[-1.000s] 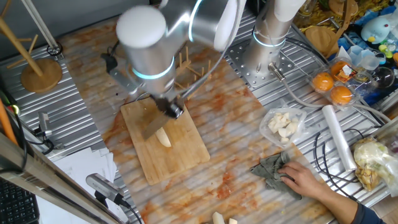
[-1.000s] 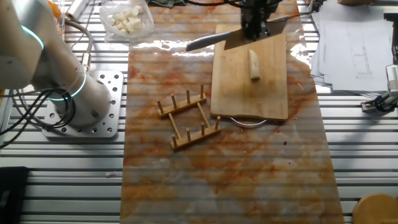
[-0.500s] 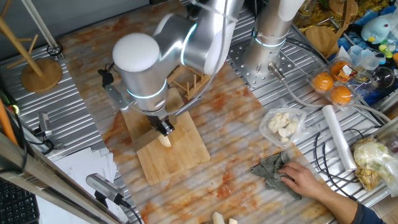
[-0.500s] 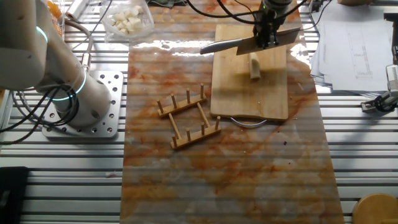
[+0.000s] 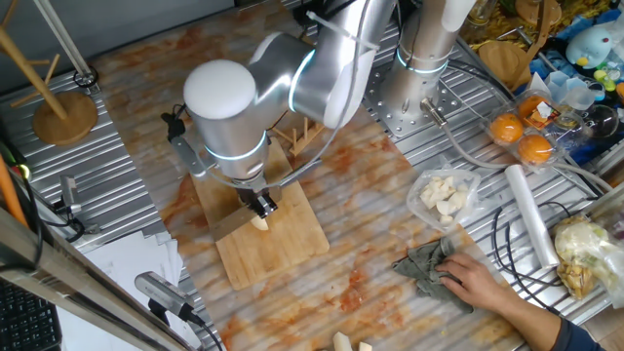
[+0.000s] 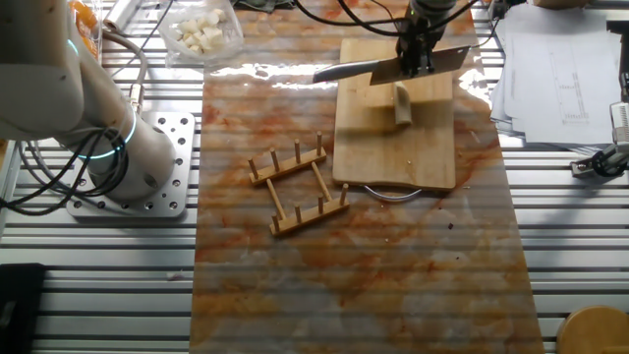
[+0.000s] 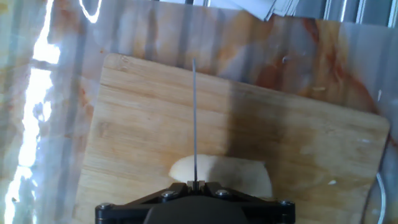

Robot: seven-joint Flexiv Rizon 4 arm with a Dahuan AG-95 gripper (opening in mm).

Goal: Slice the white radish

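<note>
Steel knife (image 6: 385, 68) sitting clamped in the gripper (image 6: 418, 54), jaws closed on the top of its blade, blade lying edge-down across the white radish (image 6: 401, 103). Radish lying near the middle of the wooden cutting board (image 6: 432, 147), partly hidden under the blade (image 7: 194, 118) in the hand view.

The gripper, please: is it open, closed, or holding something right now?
Gripper: closed on the grey-bladed kitchen knife, its blade over the pale cream white radish strip.
</note>
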